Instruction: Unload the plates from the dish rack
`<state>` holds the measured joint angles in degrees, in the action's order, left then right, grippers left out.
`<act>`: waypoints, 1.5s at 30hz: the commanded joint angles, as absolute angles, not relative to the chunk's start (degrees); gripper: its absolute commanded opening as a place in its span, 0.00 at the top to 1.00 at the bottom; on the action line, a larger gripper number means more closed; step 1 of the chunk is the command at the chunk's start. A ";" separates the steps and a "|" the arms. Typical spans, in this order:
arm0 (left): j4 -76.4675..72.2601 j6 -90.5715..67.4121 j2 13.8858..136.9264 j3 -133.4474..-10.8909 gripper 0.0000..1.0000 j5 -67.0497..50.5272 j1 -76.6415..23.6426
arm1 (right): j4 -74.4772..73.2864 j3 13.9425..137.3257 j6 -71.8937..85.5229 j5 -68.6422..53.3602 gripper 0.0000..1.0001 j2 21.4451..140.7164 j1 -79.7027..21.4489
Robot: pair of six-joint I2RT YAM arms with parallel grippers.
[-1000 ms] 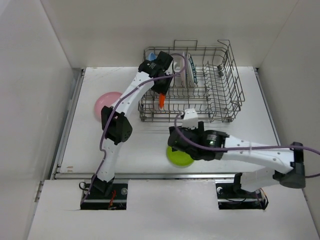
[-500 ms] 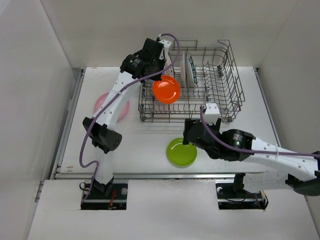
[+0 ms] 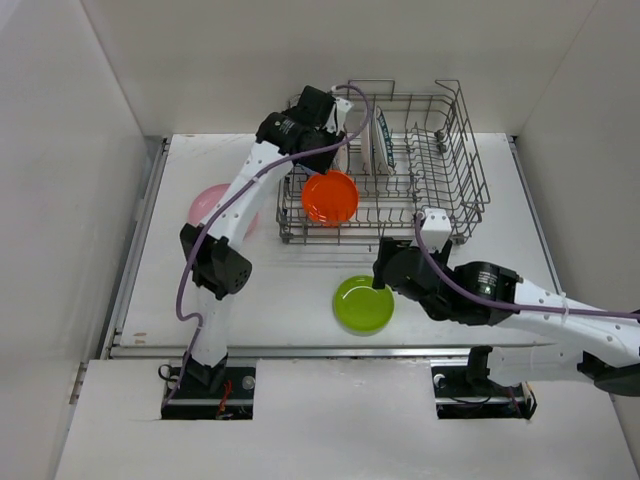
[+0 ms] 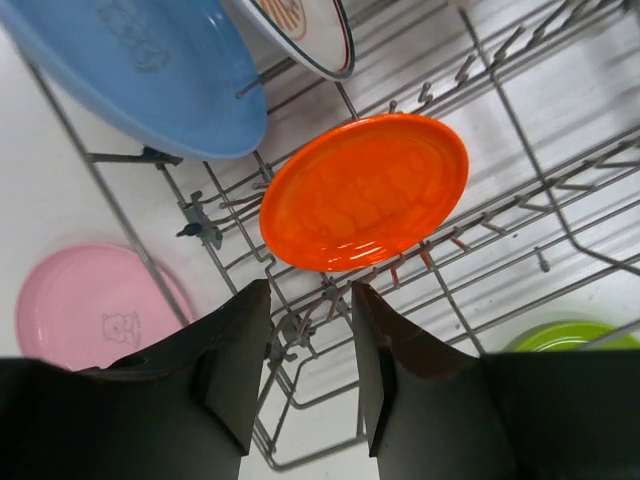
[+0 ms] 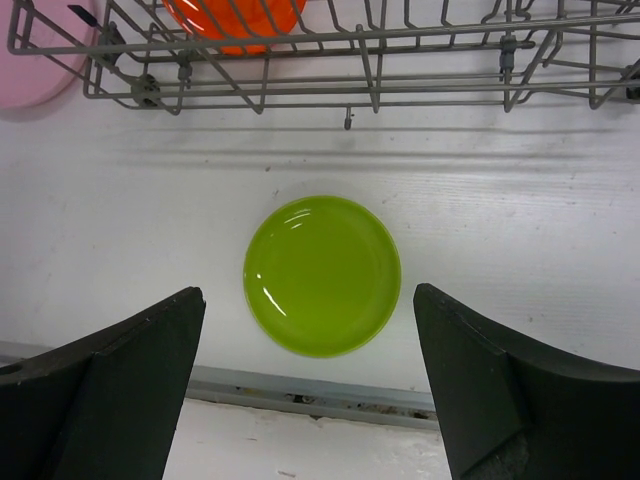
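Observation:
The small orange plate (image 3: 330, 197) lies tilted on the tines at the left front of the grey wire dish rack (image 3: 450, 180). My left gripper (image 3: 322, 150) hovers over it, open and empty. In the left wrist view the fingers (image 4: 230, 370) stand apart just short of the orange plate (image 4: 365, 190), with the blue plate (image 4: 140, 70) and a white dark-rimmed plate (image 4: 305, 25) upright in the rack (image 4: 520, 130). White plates (image 3: 378, 140) stand mid-rack. The lime green plate (image 3: 363, 304) lies on the table. My right gripper (image 3: 385, 270) is open above the green plate (image 5: 322, 275).
The pink plate (image 3: 210, 205) lies on the table left of the rack, also in the left wrist view (image 4: 95, 305). White walls enclose the table on three sides. A metal strip (image 5: 300, 395) runs along the near table edge.
The left gripper had the orange plate raised; the plate now lies lower on the rack and the jaws are open. The right arm drew back to the right from the green plate.

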<state>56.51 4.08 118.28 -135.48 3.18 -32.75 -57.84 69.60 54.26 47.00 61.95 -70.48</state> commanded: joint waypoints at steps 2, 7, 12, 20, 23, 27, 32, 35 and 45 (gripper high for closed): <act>58.54 12.89 122.95 -134.91 0.64 0.70 -32.34 | -57.92 68.03 55.72 47.37 0.09 60.82 -70.05; 52.04 16.69 124.10 -131.32 0.51 -0.52 -31.73 | -57.92 68.03 55.72 45.62 0.09 61.96 -70.05; 48.17 19.69 124.80 -130.69 0.45 0.08 -31.73 | -57.39 67.50 55.20 45.09 0.09 62.49 -70.05; 45.88 21.80 127.96 -130.69 0.40 -0.96 -30.15 | -56.34 66.97 52.91 44.56 0.07 63.80 -70.05; 45.88 22.32 129.63 -130.69 0.39 -3.68 -28.92 | -56.34 66.97 51.68 44.56 0.06 64.86 -70.05; 47.28 22.32 131.74 -132.97 0.39 -10.69 -26.73 | -55.29 67.59 50.54 44.56 0.06 66.01 -70.05; 47.89 22.32 132.89 -132.98 0.59 -16.42 -25.66 | -54.05 68.64 48.34 44.56 0.06 67.15 -70.05; 49.39 21.63 132.19 -132.98 0.92 -17.66 -25.66 | -54.05 69.35 47.81 44.56 0.06 67.68 -70.05; 50.10 21.01 123.15 -132.36 1.00 -15.82 -24.61 | -52.91 70.40 46.67 45.70 0.06 70.13 -70.05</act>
<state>52.58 21.98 129.67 -132.64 -17.10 -24.99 -55.29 67.77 47.70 44.42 69.19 -70.46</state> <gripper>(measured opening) 0.076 0.938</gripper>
